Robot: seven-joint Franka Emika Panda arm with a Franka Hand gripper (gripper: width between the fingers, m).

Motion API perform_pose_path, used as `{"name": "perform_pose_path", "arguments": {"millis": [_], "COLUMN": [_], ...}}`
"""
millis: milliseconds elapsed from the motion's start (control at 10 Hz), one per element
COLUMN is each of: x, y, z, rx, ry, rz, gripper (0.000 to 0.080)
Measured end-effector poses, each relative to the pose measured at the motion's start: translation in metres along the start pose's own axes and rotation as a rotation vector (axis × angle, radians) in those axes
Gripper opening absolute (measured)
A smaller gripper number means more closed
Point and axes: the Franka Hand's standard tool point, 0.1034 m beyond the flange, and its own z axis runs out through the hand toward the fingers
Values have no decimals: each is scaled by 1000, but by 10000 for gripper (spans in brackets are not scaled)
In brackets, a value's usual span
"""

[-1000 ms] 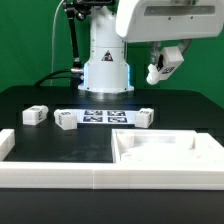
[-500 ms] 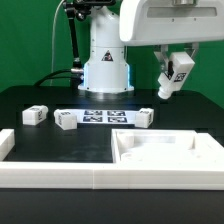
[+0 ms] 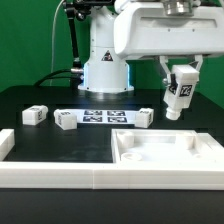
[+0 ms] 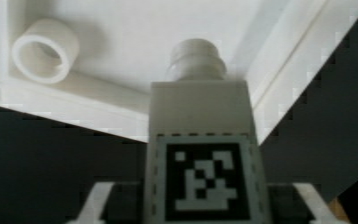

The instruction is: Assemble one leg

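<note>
Green backdrop [image 3: 30, 40] is seen behind a black table [image 3: 30, 95], at the far side of which the white robot base [image 3: 107, 70] is mounted. The marker board [image 3: 105, 115] lies flat on the table in front of the base. Three loose posts of the same kind are set on the table near it: one [image 3: 35, 115] well towards the exterior view's left, one [image 3: 66, 121] just beside the board's left end, and one [image 3: 146, 117] at its right end. A large recessed white panel [image 3: 200, 165] is placed at the front on the exterior view's right, and a long white rail [image 3: 50, 178] runs along the front edge. The gripper [image 3: 181, 84] is closed on the leg [image 3: 181, 97], which is held clear of the table, slightly tilted, above the far right part of the panel. In the wrist view the leg is gripped between the two fingers [image 4: 105, 205]; its tag [image 4: 206, 180] faces the camera and its narrow tip [image 4: 197, 58] is pointed towards the panel, apart from a round socket [image 4: 48, 52]
</note>
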Motion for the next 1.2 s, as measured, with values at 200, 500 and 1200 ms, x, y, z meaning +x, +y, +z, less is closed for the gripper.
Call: {"name": "perform_pose_path", "arguments": {"millis": [200,500,1200], "x": [-1,15,65], "y": [14,-5,-17], "z": [1,4,41], "rx": [-60,-20,-12], "ry": [103,77,170], "rz": [-14,27,48], "gripper": [291,291,291]}}
